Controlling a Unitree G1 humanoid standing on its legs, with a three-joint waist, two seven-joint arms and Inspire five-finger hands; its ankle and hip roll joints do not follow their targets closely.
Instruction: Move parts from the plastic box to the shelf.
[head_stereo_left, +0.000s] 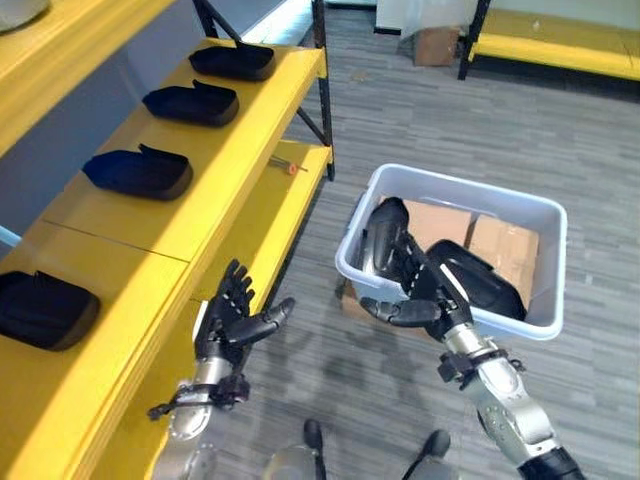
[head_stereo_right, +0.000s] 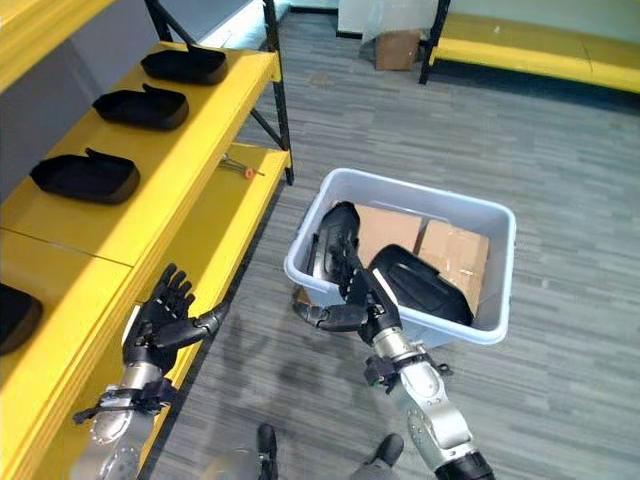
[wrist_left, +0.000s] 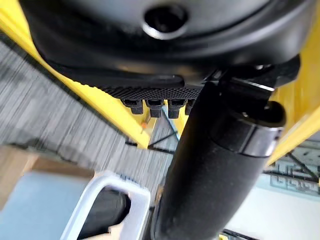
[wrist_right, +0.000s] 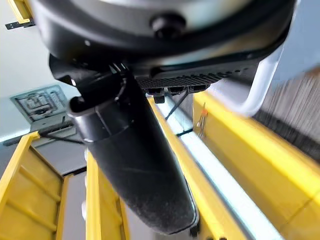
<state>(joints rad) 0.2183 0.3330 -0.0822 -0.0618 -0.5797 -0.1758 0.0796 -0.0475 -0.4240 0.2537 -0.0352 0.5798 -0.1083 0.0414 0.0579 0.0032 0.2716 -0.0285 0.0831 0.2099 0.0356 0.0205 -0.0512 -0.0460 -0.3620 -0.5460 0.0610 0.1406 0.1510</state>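
Leaning against the near-left wall of the white plastic box (head_stereo_left: 545, 215) at centre right, a black part (head_stereo_left: 383, 235) meets the right hand (head_stereo_left: 418, 296), fingers straight. The left hand (head_stereo_left: 232, 318) hovers spread, empty, lower left, beside the yellow shelf (head_stereo_left: 215, 175) carrying 4 parts (head_stereo_left: 140, 172).

A brown cardboard box (head_stereo_left: 436, 44) sits on the grey floor (head_stereo_left: 560, 140) (far end), beside a low yellow rack (head_stereo_left: 560, 45).

Both robot hands (head_stereo_left: 235, 320) (head_stereo_left: 415, 295) open-fingered.
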